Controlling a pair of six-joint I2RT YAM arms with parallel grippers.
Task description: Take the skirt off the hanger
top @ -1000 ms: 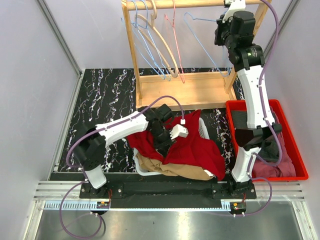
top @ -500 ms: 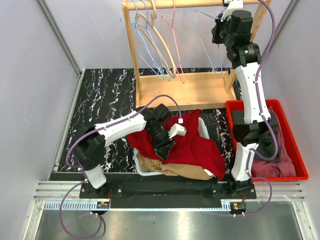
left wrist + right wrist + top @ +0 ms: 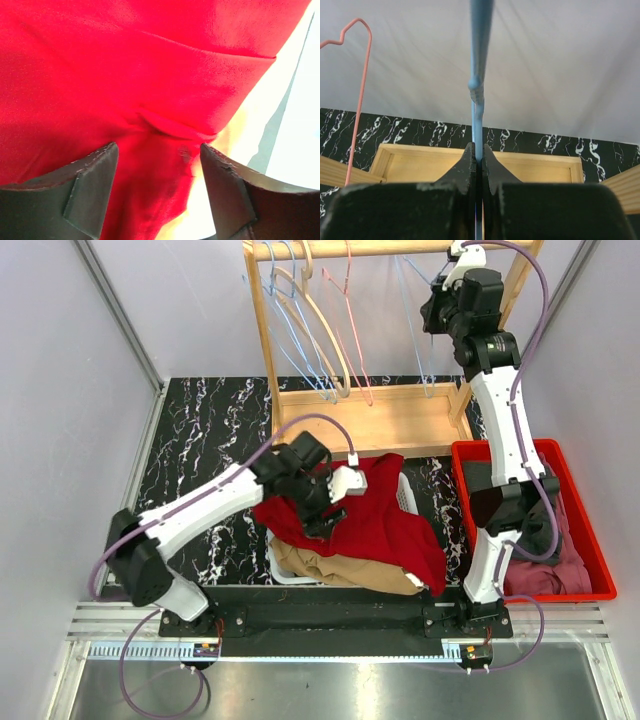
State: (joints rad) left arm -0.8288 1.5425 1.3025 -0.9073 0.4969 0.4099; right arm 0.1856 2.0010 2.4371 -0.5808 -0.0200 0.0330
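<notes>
— So where does the skirt (image 3: pixel 385 520) sit?

— Draped over the white basket (image 3: pixel 405 498) at the near edge, on top of a tan garment (image 3: pixel 330 570). It is well apart from the blue hanger (image 3: pixel 480 60), so by the look of it the garment is already off.

— And who has that hanger?

— The right gripper (image 3: pixel 476 150). In its wrist view the two fingers are pressed tight on the thin blue wire, with no gap to either side. The arm reaches high, up by the top rail (image 3: pixel 350 248) of the wooden rack (image 3: pixel 262 340), probably so the hook can be hung there beside the others, such as the pink hanger (image 3: pixel 350 100).

— Why pinch it so narrowly?

— A bare wire would likely swing or slip in a loose hold. Gripped near the neck, it hangs straight down from the fingers.

— What about the other arm?

— The left gripper (image 3: pixel 157 150) is low over the red cloth with its jaws spread wide, a soft fold lying between the fingers. Whether the pads touch the fabric cannot be told from the wrist view. Standing apart like that, they suggest a release, or a hold not yet taken.

— Any risk?

— The skirt hangs partly over the basket's right rim, so a snagged finger might drag it off. The red bin (image 3: pixel 590 540) beside it holds other clothing.
</notes>
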